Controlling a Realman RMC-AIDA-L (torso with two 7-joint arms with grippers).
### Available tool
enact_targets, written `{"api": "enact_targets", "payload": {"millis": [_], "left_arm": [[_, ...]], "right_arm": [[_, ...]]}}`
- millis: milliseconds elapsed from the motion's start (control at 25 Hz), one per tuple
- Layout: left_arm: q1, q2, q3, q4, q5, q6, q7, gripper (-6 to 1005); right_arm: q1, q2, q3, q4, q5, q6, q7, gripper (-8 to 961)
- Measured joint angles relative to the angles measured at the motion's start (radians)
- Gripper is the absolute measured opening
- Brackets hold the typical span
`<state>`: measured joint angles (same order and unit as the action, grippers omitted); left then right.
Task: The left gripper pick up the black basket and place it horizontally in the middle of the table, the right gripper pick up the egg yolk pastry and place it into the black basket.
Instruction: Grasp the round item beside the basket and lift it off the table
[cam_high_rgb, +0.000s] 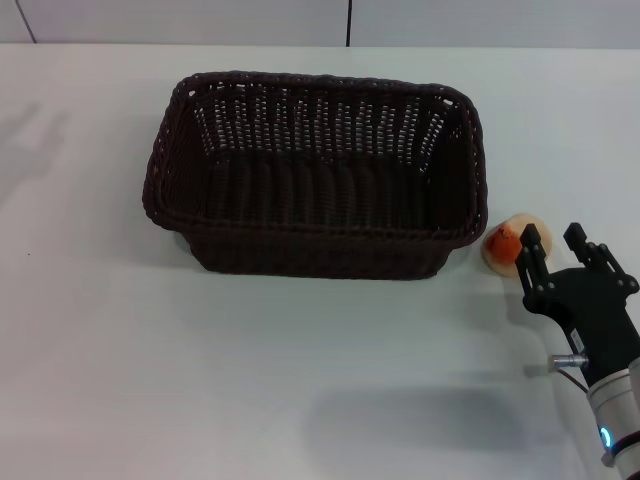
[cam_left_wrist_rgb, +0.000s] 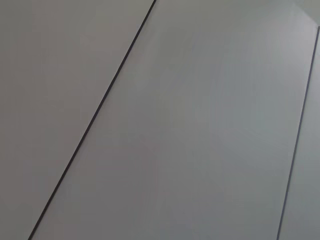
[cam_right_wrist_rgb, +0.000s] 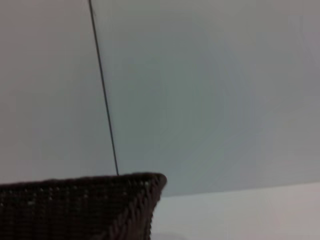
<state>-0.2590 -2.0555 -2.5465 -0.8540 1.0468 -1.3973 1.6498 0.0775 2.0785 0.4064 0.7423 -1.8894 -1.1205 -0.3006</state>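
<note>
The black basket (cam_high_rgb: 320, 175) lies lengthwise across the middle of the white table (cam_high_rgb: 150, 370), empty inside. Its corner also shows in the right wrist view (cam_right_wrist_rgb: 100, 205). The egg yolk pastry (cam_high_rgb: 503, 243) sits on the table just right of the basket's near right corner, its orange-red patch facing the basket. My right gripper (cam_high_rgb: 552, 242) is open at the near right, one fingertip over the pastry's right part, touching or almost touching it, the other just right of it. The left gripper is out of view.
A grey panelled wall with dark seams (cam_high_rgb: 349, 22) runs behind the table's far edge. The left wrist view shows only that wall (cam_left_wrist_rgb: 160, 120). Bare white tabletop lies left of and in front of the basket.
</note>
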Motion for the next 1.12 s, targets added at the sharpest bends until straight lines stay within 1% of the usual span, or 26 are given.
{"api": "enact_targets", "payload": {"millis": [160,560,760,960,1120], "left_arm": [[0.005,0.000,-0.001,-0.002,-0.005,-0.014,-0.001,469],[0.013,0.000,-0.003,-0.002,-0.024,-0.041,-0.001,465],[0.017,0.002,-0.003,-0.002,-0.036,-0.052,-0.001,463],[0.018,0.005,-0.003,-0.002,-0.038,-0.058,0.000,377],[0.018,0.005,-0.003,-0.002,-0.039,-0.064,-0.001,377]], "right_arm": [[0.026,0.000,-0.006,-0.019,0.046,0.033,0.000,472],[0.075,0.000,-0.009,-0.033,0.048,0.105,0.001,472],[0.078,0.001,0.001,-0.034,0.051,0.119,0.002,471],[0.080,0.001,0.003,-0.034,0.072,0.120,0.002,471],[0.076,0.002,0.004,-0.031,0.072,0.116,0.001,471]]}}
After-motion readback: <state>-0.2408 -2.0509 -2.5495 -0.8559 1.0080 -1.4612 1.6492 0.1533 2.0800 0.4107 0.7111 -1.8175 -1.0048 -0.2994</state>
